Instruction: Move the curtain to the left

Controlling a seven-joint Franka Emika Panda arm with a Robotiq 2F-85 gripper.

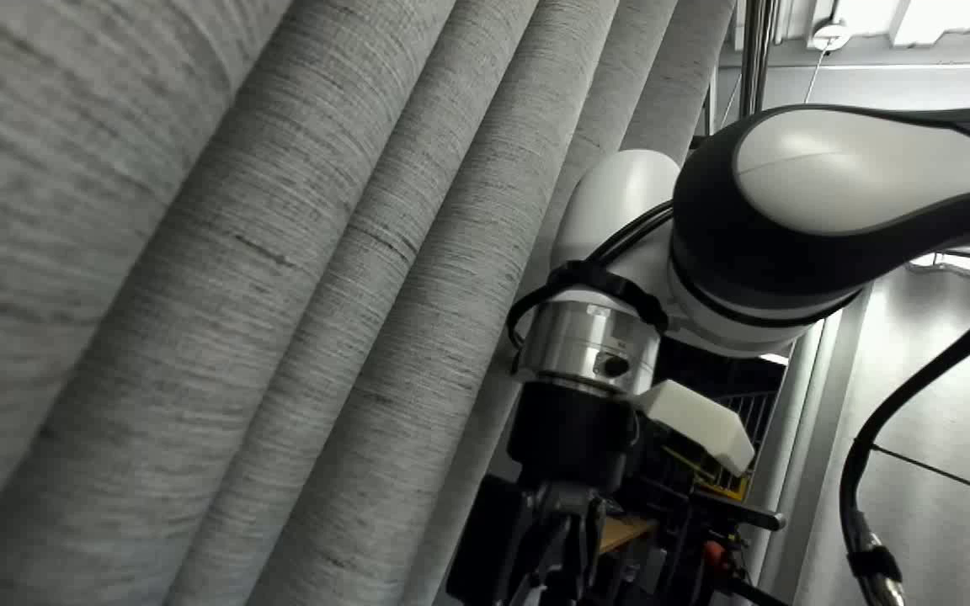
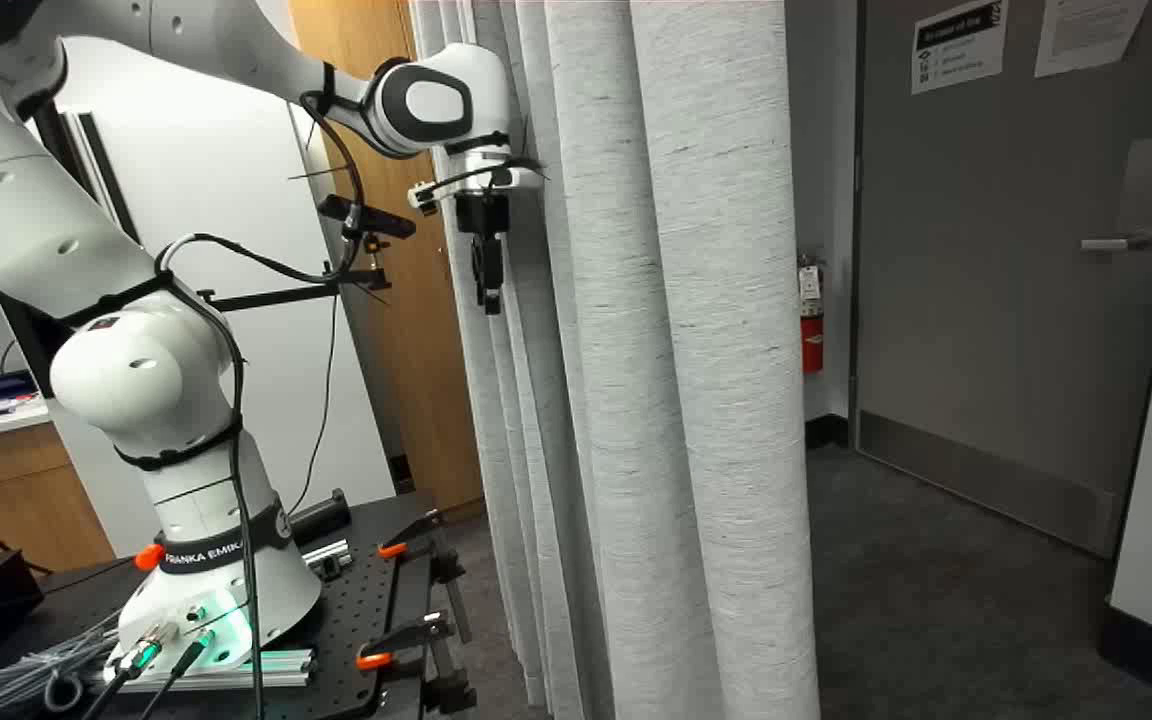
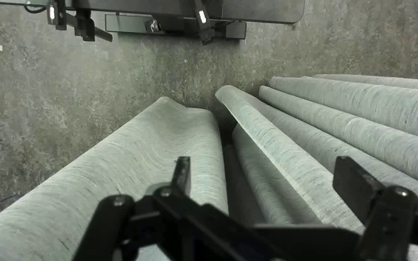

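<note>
The large grey curtain (image 2: 726,350) hangs in long vertical folds beside the robot. It fills much of an exterior view (image 1: 325,295) and spreads below the gripper in the wrist view (image 3: 289,156). My gripper (image 3: 269,177) is open, with its fingers wide apart. A fold with a pale edge runs between and below the fingers, and another fold lies behind the left finger. In an exterior view the gripper (image 2: 489,290) points down close beside the curtain's far folds. In an exterior view the gripper (image 1: 548,551) is partly cut off. Whether a finger touches the fabric, I cannot tell.
The robot's dark bench (image 2: 366,540) with orange-tipped clamps stands beside the curtain; its edge (image 3: 259,9) also shows in the wrist view. A camera on a bracket (image 2: 366,215) is near the arm. A wooden cabinet (image 2: 376,80), door (image 2: 996,300) and fire extinguisher (image 2: 811,335) stand behind.
</note>
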